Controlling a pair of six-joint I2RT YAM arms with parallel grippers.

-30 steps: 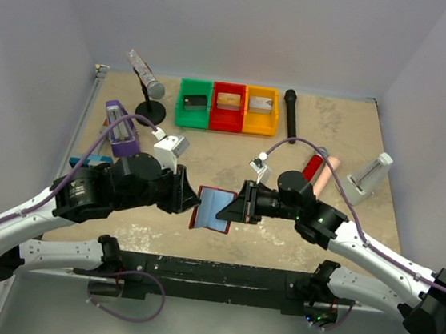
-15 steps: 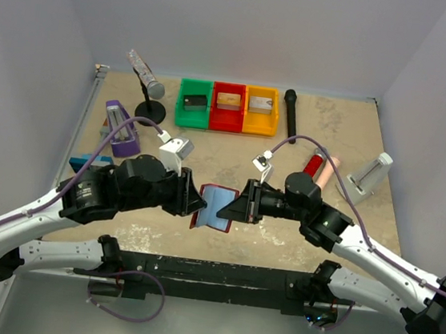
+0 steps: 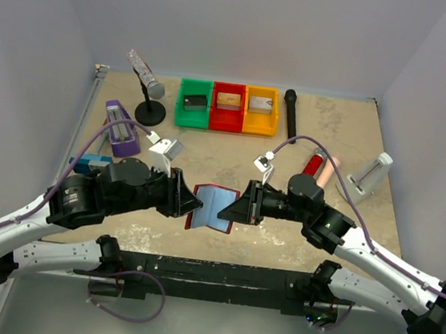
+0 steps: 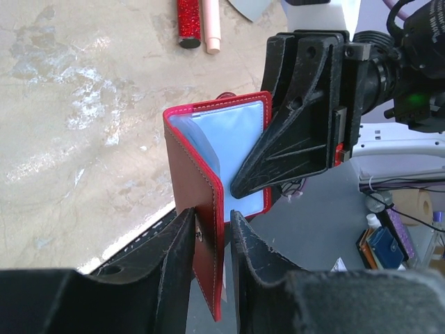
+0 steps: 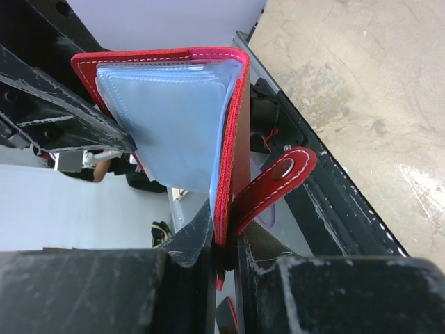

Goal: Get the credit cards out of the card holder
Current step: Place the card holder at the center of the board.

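Nearest, at the lower centre of the top view, the card holder (image 3: 213, 206) is held open above the near edge of the table (image 3: 208, 153), standing on edge between the two arms. The left gripper (image 4: 211, 217) straddles one dark red cover from the left of the frame; its jaws are slightly parted, and a sliver of gap shows beside one finger (image 4: 243, 240). The right gripper (image 5: 224, 229) is clamped on the edge of the other cover, and the small red strap (image 5: 278, 177) curls out just beside its fingers. The light blue pockets (image 5: 160, 118) fan out between the covers; what they hold cannot be told.

Further up the table, a purple object (image 3: 120, 129) lies at the left. A glittery red cylinder (image 3: 313, 164) and a pink stick (image 3: 329, 173) lie side by side at the right, with a white stand (image 3: 367, 177) beyond them. Along the far edge sit a green bin (image 3: 192, 115), a red bin (image 3: 227, 121) and a yellow bin (image 3: 260, 124), touching in a row, each with a block inside. A black microphone (image 3: 290, 114) lies just right of them, and a tilted silvery microphone on a round-footed stand (image 3: 150, 112) is at their left.
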